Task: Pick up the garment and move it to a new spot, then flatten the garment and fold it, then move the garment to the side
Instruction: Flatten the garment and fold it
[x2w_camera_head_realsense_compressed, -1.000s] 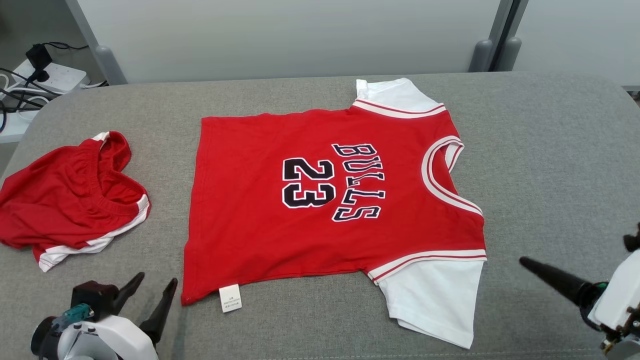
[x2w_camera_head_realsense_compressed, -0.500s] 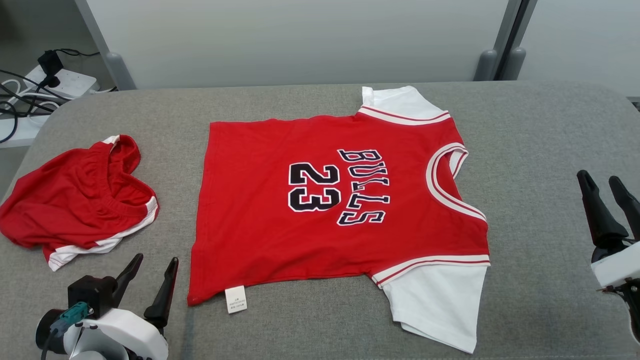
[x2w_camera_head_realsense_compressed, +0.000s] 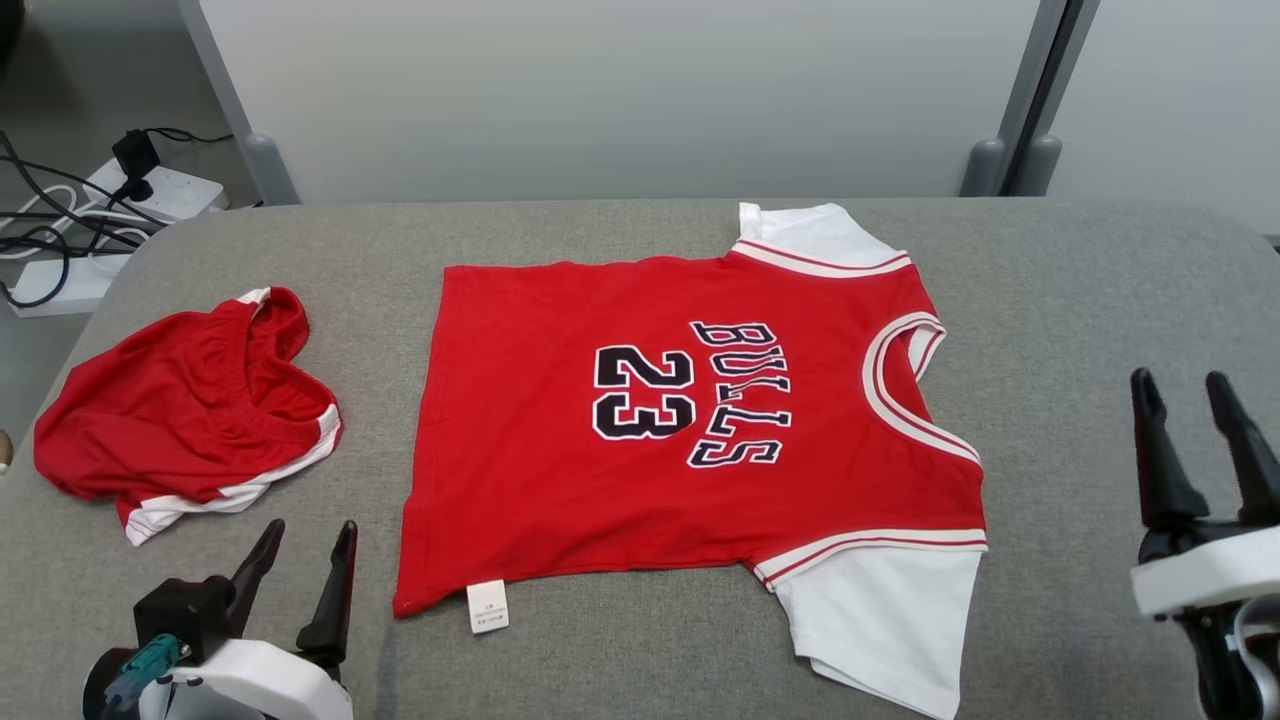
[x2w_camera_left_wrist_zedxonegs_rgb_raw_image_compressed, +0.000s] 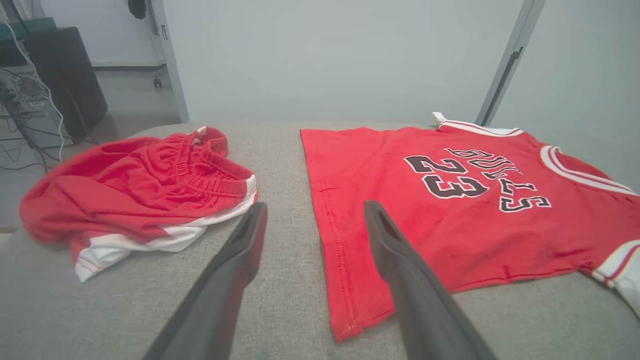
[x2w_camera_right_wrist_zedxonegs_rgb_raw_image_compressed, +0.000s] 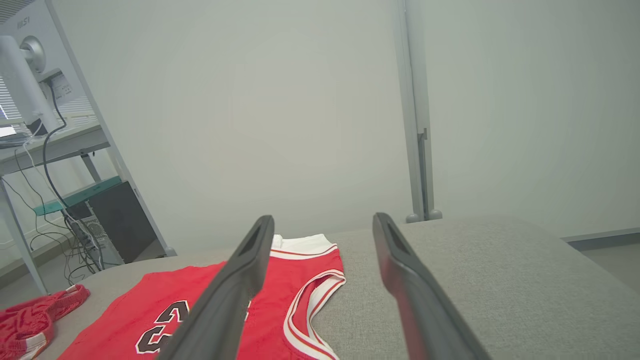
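Note:
The garment (x2w_camera_head_realsense_compressed: 690, 430) is a red jersey with white sleeves and "BULLS 23" print, spread flat on the grey padded surface (x2w_camera_head_realsense_compressed: 1080, 300), neck toward the right. It also appears as the garment (x2w_camera_left_wrist_zedxonegs_rgb_raw_image_compressed: 450, 200) in the left wrist view and the garment (x2w_camera_right_wrist_zedxonegs_rgb_raw_image_compressed: 280, 310) in the right wrist view. My left gripper (x2w_camera_head_realsense_compressed: 305, 535) stands open at the lower left, just left of the jersey's hem corner, holding nothing. Open and empty too, my right gripper (x2w_camera_head_realsense_compressed: 1180, 385) hovers at the right, well clear of the collar.
Crumpled red shorts (x2w_camera_head_realsense_compressed: 190, 410) with white trim lie at the left of the surface, also seen as shorts (x2w_camera_left_wrist_zedxonegs_rgb_raw_image_compressed: 135, 190). A power strip with cables (x2w_camera_head_realsense_compressed: 120, 200) lies on the floor beyond the left edge. A pale partition wall (x2w_camera_head_realsense_compressed: 620, 90) stands behind.
The camera has tilted, shifting the whole scene down and right. My right gripper swung from pointing left at the lower right to fingers pointing up. The jersey has not moved.

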